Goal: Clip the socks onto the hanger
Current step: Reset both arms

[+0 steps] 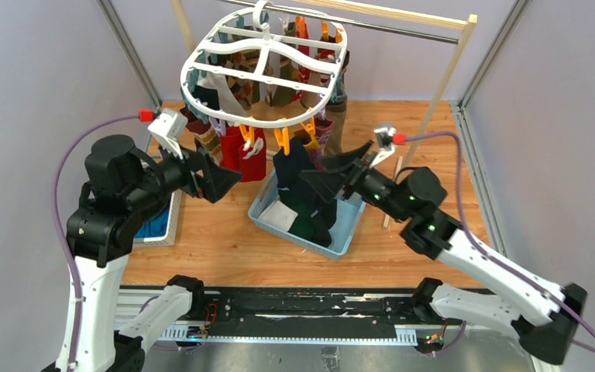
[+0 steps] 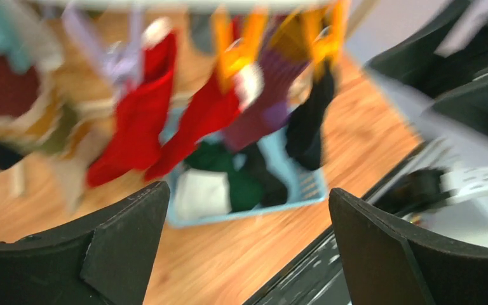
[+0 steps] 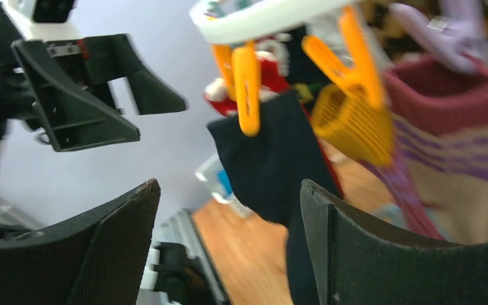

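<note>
1. Both wide open and empty: left gripper [image 2: 249, 190], right gripper [image 3: 229, 184].
2. That black sock [image 3: 273, 159] hangs from an orange peg [image 3: 248, 82] on the hanger [image 3: 267, 14], right in front of the right gripper.

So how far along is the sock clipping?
Mostly done: the white plastic oval hanger carries many socks, including red socks and a black sock on an orange peg. Nothing in hand: left end effector and right end effector are open and empty. Left: a white sock and dark green sock in the light blue plastic basket.
</note>
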Motion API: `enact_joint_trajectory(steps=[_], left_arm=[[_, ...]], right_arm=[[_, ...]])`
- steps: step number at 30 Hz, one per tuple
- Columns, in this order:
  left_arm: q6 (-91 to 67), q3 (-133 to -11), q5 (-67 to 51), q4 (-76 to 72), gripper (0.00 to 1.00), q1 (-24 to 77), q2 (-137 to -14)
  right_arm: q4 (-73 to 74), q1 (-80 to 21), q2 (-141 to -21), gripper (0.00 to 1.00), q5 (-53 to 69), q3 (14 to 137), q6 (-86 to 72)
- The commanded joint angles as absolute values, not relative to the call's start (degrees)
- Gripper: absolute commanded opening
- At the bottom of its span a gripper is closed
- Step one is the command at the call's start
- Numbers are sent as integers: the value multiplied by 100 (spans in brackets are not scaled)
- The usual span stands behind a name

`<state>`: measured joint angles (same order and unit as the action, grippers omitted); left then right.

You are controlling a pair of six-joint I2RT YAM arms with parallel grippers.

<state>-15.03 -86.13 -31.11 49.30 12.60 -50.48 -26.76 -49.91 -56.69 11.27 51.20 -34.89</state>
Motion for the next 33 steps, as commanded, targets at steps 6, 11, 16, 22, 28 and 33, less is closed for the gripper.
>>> enact_joint_trajectory(steps=[6, 11, 16, 22, 28, 33], left_arm=[[616, -6634, -1134, 5580, 100, 1233, -4124], [924, -5052, -629, 4200, 100, 1222, -3620], [765, -4430, -260, 3116, 100, 1140, -4246], [568, -3161, -94, 1002, 100, 1042, -4450], [646, -2545, 295, -502, 100, 965, -4891], [545, -2555, 189, -735, 100, 680, -5549]], right_arm=[[2042, -4888, -3446, 82, -2074, 4824, -1794], [2819, -4866, -2810, 84, -4898, 4579, -1707], [1367, -4484, -2677, 87, -6868, 3597, -523], [-968, -3072, -2566, 87, -6202, 2201, 219], [-857, -1296, -3403, 87, -4965, 1860, -1268], [-1258, -224, -4678, 88, -4052, 1845, -1539]])
